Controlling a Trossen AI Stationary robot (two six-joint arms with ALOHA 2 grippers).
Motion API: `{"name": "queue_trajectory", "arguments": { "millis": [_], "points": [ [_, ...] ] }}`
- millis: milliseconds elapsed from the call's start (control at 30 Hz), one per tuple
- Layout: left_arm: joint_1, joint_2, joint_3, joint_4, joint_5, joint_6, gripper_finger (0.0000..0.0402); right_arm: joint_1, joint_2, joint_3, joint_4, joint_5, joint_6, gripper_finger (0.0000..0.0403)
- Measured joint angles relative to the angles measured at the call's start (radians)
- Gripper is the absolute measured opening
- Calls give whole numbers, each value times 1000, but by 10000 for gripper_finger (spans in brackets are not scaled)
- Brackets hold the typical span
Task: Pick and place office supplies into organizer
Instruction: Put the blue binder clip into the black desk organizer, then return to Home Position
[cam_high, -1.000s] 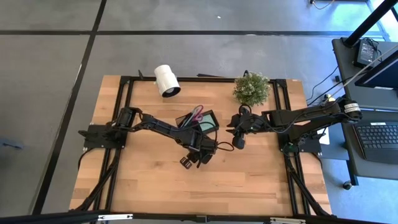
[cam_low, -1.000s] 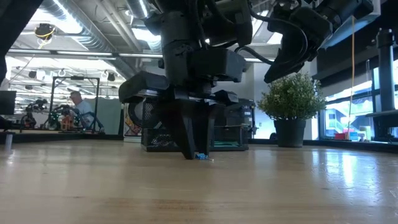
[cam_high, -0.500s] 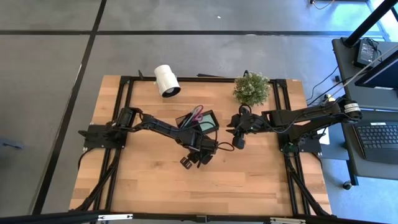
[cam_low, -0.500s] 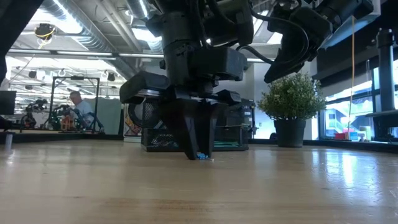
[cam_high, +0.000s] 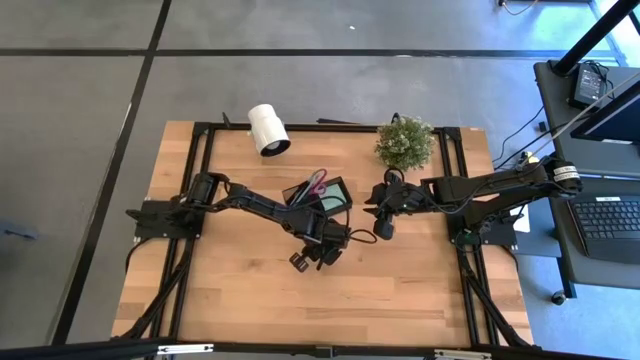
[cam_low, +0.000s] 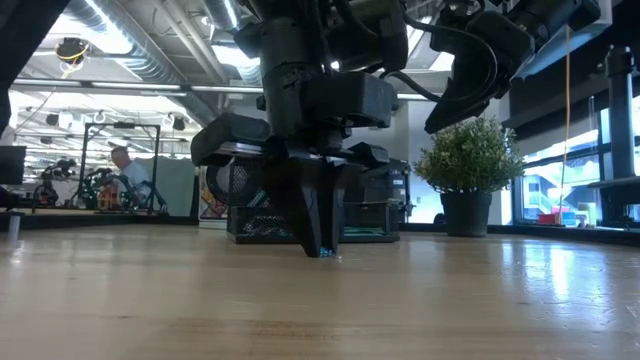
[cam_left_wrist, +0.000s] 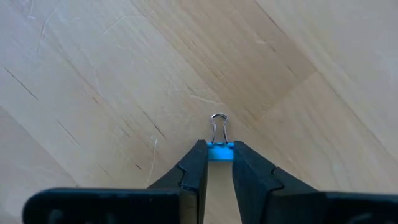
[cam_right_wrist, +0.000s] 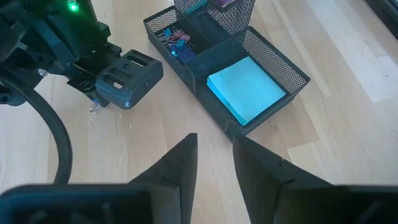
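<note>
While left pincer (cam_left_wrist: 220, 163) grips blue binder clip (cam_left_wrist: 220, 151) — organizer (cam_right_wrist: 292, 70) holds sticky pad (cam_right_wrist: 245, 89).

Two dark arms reach over one wooden tabletop (cam_high: 240, 290), each ending in one gripper: the left gripper (cam_high: 316, 258) near the centre, the right gripper (cam_high: 381, 228) between one and two o'clock from it. One black mesh organizer (cam_right_wrist: 273, 65) stands at roughly twelve o'clock from the left gripper, holding one sticky pad (cam_right_wrist: 245, 89), one pair of purple-handled scissors (cam_high: 316, 183) and a cluster of small clips (cam_right_wrist: 177, 42) too tangled to count. One blue binder clip (cam_left_wrist: 220, 151) is held in the left gripper. One white cylinder (cam_high: 268, 129) and one potted plant (cam_high: 404, 143) sit along the far edge. One person (cam_low: 127, 172) shows in the background.
</note>
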Motion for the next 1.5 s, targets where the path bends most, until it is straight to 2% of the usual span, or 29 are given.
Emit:
{"name": "queue_trajectory", "arguments": {
  "millis": [267,467,533,700,767,1000,1233,1500],
  "points": [
    [5,-42,-7,-33,-10,-23,53,0,0,0,-1,0,-2,107],
    [53,-136,-3,-76,-76,-176,53,0,0,0,1,0,-3,107],
    [72,-162,-4,-100,-118,-269,53,0,0,0,-1,0,-4,107],
    [116,-204,-1,-199,-340,-529,53,0,0,0,-1,0,-6,107],
    [134,-204,-2,-236,-382,-609,53,0,0,0,-1,0,-8,107],
    [173,-197,-42,-266,-323,-749,53,0,0,0,0,0,-9,107],
    [178,-198,-57,-255,-340,-760,58,0,0,0,0,0,-9,107],
    [178,-198,-57,-252,-360,-725,96,0,0,0,0,0,-9,107]
  ]
}}
